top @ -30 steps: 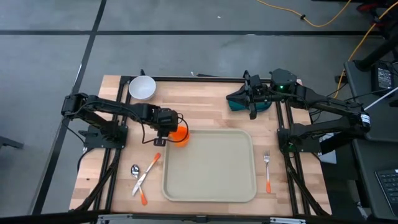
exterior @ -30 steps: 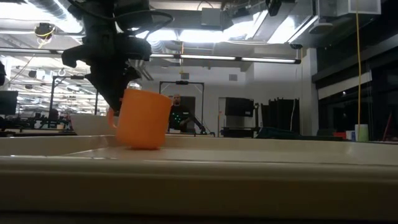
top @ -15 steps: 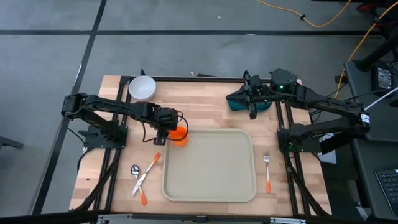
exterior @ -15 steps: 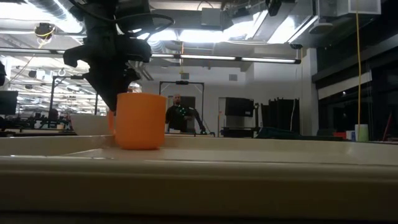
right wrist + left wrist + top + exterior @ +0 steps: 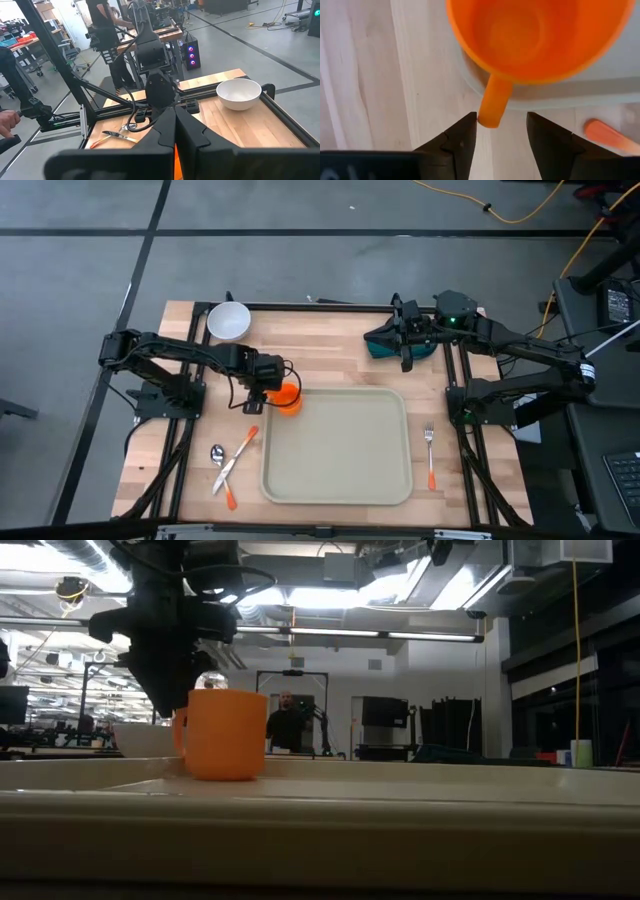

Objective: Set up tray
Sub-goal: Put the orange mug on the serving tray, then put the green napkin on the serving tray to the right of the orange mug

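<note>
A wooden table [image 5: 330,370] stands on a grey floor. At its left far corner sits an empty white bowl [image 5: 229,321]. The left gripper [image 5: 262,383] is spread open, its fingers [image 5: 461,142] flanking the handle of an empty orange mug [image 5: 288,396] standing on the tray's [image 5: 338,448] far left corner. The tray lies mid-table, otherwise bare. The right gripper [image 5: 406,355], closed, hovers at the far right.

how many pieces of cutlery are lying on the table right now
3: a metal spoon and an orange-handled knife lie left of the large beige rectangular plastic tray; an orange-handled fork lies right of it. None seem hidden.
</note>
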Available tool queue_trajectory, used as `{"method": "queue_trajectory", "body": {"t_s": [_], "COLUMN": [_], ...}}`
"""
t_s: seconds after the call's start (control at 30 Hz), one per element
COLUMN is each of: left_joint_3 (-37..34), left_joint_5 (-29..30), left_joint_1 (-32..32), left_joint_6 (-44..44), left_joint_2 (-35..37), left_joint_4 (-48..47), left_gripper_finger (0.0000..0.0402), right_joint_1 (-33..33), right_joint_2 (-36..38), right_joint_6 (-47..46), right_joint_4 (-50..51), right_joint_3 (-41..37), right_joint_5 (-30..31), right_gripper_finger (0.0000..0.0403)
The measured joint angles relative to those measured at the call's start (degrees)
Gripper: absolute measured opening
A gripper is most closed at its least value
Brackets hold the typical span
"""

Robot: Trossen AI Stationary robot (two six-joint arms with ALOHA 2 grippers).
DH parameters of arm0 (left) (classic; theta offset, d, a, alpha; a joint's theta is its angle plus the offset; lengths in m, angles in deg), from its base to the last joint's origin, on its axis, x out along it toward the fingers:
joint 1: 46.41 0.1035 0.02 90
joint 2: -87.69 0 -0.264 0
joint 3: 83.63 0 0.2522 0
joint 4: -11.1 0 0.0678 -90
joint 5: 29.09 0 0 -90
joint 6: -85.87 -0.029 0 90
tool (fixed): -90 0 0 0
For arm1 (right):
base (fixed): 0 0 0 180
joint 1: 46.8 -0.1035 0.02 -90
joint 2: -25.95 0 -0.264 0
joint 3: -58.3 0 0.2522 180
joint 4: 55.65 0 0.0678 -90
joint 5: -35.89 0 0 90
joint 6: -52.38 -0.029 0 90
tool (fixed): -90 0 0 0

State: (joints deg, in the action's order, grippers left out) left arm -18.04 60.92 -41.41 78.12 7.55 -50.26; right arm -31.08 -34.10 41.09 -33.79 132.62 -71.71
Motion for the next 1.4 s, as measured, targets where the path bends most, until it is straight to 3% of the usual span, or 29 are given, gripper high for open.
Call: {"method": "queue_trajectory", "body": {"t_s": [0.33,0.6,0.8,0.97,1.13,1.4], "left_joint_3": [1.5,1.5,0.8,-2.0,-5.8,-6.4], "left_joint_5": [0.3,0.2,-0.4,0.7,9.5,37.9], "left_joint_1": [0.2,4.1,8.6,12.2,13.2,13.7], "left_joint_6": [-0.5,0.1,3.3,12.2,20.6,41.8], "left_joint_2": [0.0,1.6,8.7,19.5,31.0,37.4], "left_joint_4": [-3.2,-8.4,-9.2,-6.5,-2.2,-4.5], "left_gripper_finger": [0.0166,0.0167,0.0167,0.0167,0.0165,0.0164], "right_joint_1": [0.0,0.0,0.0,0.0,0.0,0.0], "right_joint_2": [0.0,0.0,0.0,0.0,-0.2,-0.2], "right_joint_6": [1.1,1.1,1.1,1.1,1.2,1.3], "right_joint_4": [0.0,0.0,0.8,1.6,1.6,1.7], "right_joint_3": [0.0,0.0,0.0,0.0,0.0,0.0], "right_joint_5": [0.0,0.0,0.0,0.0,0.0,0.0], "right_gripper_finger": [0.0006,0.0006,0.0006,0.0006,0.0006,0.0006]}}
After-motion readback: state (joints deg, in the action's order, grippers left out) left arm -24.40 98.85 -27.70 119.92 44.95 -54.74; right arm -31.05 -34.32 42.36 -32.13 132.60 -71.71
